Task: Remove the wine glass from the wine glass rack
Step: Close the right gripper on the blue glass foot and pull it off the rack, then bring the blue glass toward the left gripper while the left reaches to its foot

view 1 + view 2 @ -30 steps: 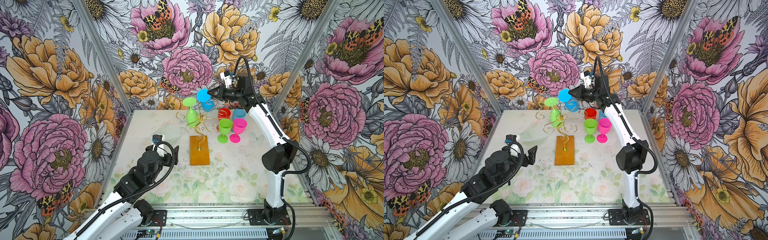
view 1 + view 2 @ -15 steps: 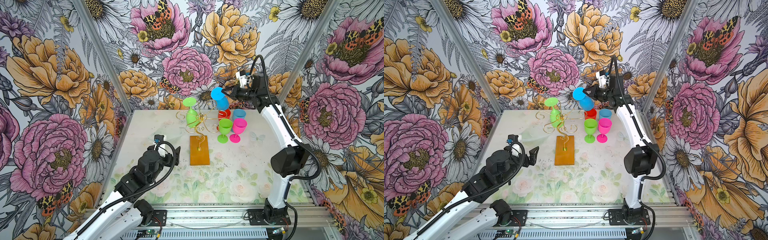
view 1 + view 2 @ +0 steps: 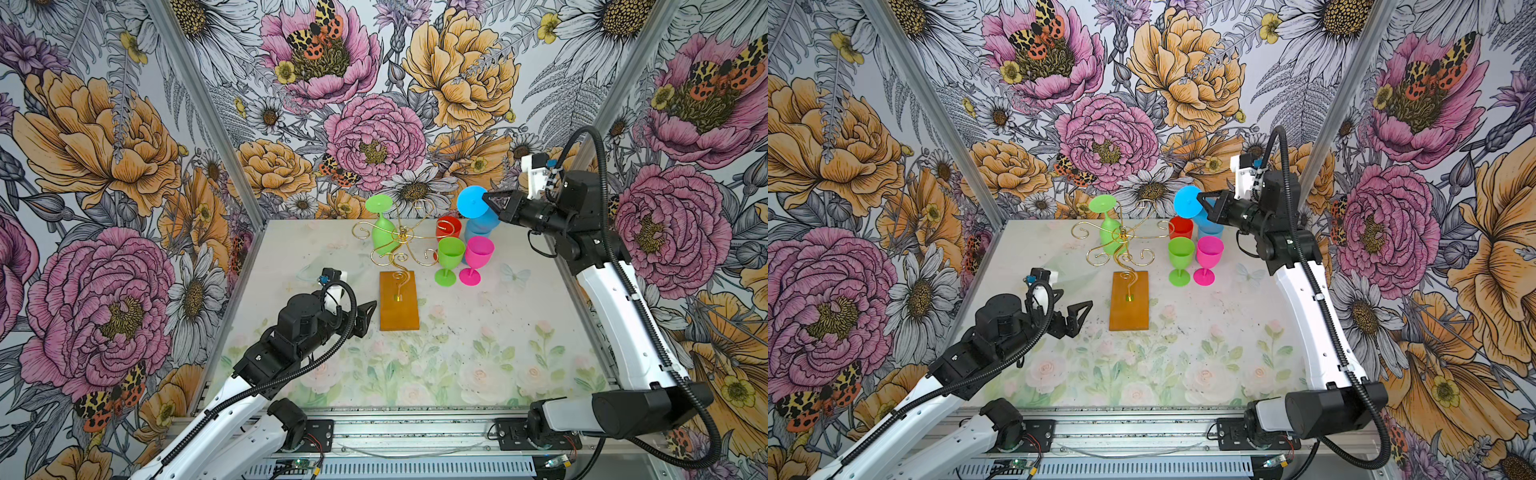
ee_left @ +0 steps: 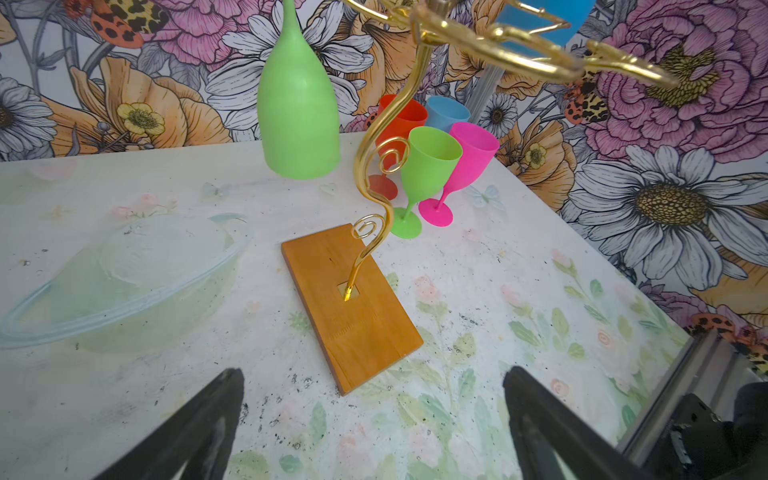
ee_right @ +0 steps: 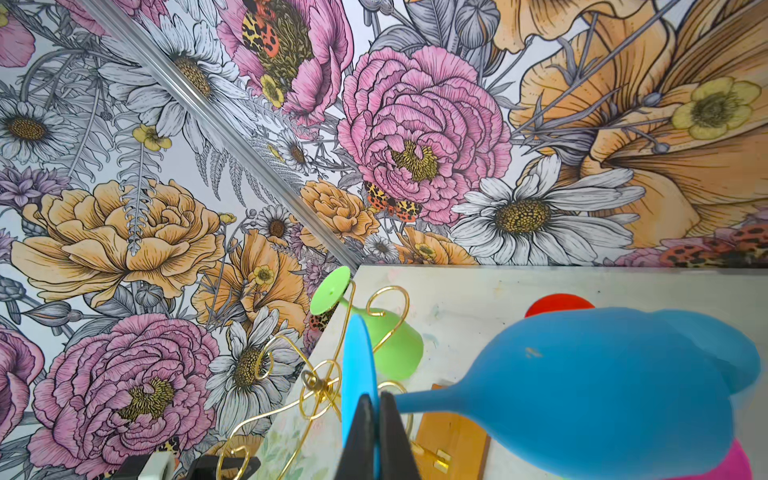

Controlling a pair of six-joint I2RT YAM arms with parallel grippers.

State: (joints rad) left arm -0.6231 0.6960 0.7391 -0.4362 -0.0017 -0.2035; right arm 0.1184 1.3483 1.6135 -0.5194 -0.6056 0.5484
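The gold wire wine glass rack (image 3: 401, 239) stands on its amber base (image 3: 398, 301) mid-table; it also shows in the other top view (image 3: 1121, 245). A blue wine glass (image 3: 469, 201) hangs in the air to the right of the rack, clear of its arms. My right gripper (image 3: 488, 199) is shut on this glass's foot disc; in the right wrist view my right gripper (image 5: 376, 409) pinches the disc and the blue bowl (image 5: 602, 382) sticks out sideways. A green wine glass (image 3: 384, 235) hangs upside down on the rack. My left gripper (image 4: 374, 415) is open and empty, well above the table beside the base (image 4: 353, 307).
Red (image 3: 449, 226), green (image 3: 450, 253) and pink (image 3: 479, 251) glasses stand upright right of the rack, below the held glass. A light blue glass (image 4: 446, 114) stands behind them. A pale pattern is printed on the tabletop left of the base. The walls are close behind.
My right gripper has carried the blue wine glass rightward, off the rack's arms and over the standing glasses. The left arm has barely moved.
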